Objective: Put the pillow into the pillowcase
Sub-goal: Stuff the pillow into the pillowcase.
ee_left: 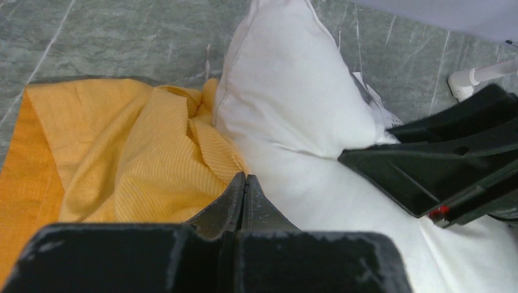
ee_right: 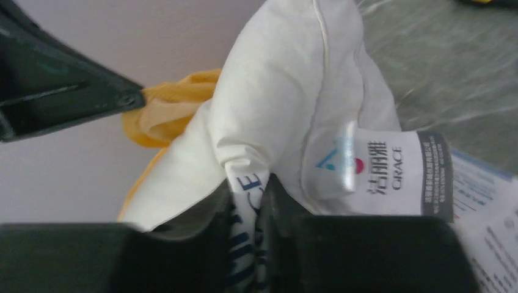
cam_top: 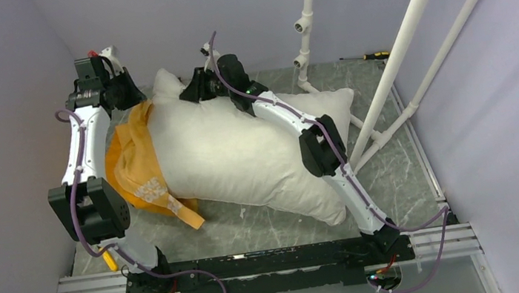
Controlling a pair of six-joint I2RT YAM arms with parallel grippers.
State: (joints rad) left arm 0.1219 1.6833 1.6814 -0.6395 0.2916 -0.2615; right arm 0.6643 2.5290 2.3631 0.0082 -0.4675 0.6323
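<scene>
A large, plump white pillow (cam_top: 243,156) is shown lying diagonally across a grey marbled table (cam_top: 266,224). Its far-left end is pressed against an orange-yellow pillowcase (cam_top: 132,169), which is bunched beside it; little or none of the pillow appears to be inside. The pillow is judged light, soft and bulky, likely to sag and fold if lifted by one point. Its smooth cover may slip, so a seamed corner is thought the surest hold. At that far corner the right gripper (ee_right: 247,189) is seen closing on a pinch of pillow fabric and printed label, beside a sewn tag (ee_right: 379,168). The left gripper (ee_left: 244,183) is pressed together, apparently nipping an edge of the limp pillowcase.
</scene>
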